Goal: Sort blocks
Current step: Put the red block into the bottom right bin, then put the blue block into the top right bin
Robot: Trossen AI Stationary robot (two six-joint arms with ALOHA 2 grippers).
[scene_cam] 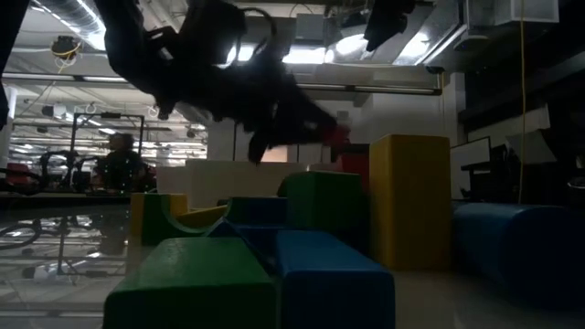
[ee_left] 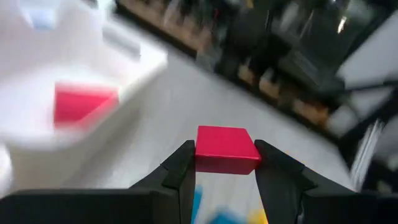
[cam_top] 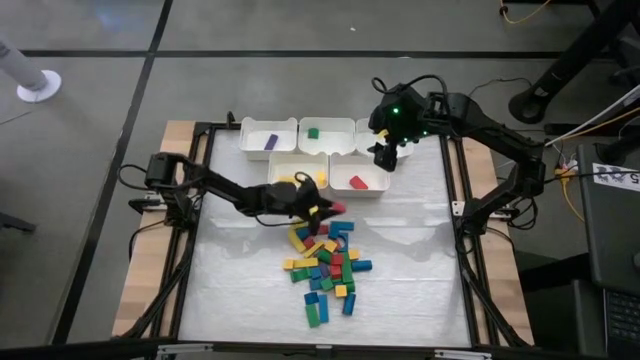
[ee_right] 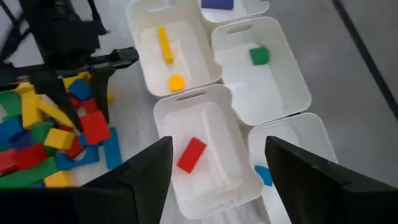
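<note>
Presently, items on the counter (cam_top: 400, 280), covered in white:

Left end effector (ee_left: 225, 171): fingers narrowed on a red block (ee_left: 226, 149), gripped between the two dark fingers (ee_left: 181, 171). In the high view the left end effector (cam_top: 325, 208) sits at the far edge of the loose pile, just in front of the front row of bins, with the red block (cam_top: 337, 208) at its tip. The right wrist view shows the same red block (ee_right: 95, 127) held beside the pile.

Right end effector (ee_right: 214, 163): fingers spread wide, holding nothing, hanging over the bins. In the high view the right end effector (cam_top: 385, 155) is at the right end of the bin cluster.

Bins: five white bins in two rows at the far side of the counter.
- Purple bin (cam_top: 268, 136): one purple block (cam_top: 270, 142).
- Green bin (cam_top: 326, 135): one green block (cam_top: 313, 132).
- Yellow bin (ee_right: 174, 53): a long yellow block (ee_right: 164, 43) and a round yellow block (ee_right: 176, 81).
- Red bin (ee_right: 208, 149): one red block (ee_right: 191, 154) lying inside.
- Fifth bin (ee_right: 298, 149): a blue block (ee_right: 262, 175) at its edge, partly hidden by a finger.

Pile of blocks (cam_top: 325, 270): mixed red, yellow, green and blue pieces, loosely heaped at the counter's middle, trailing toward the near edge
</note>
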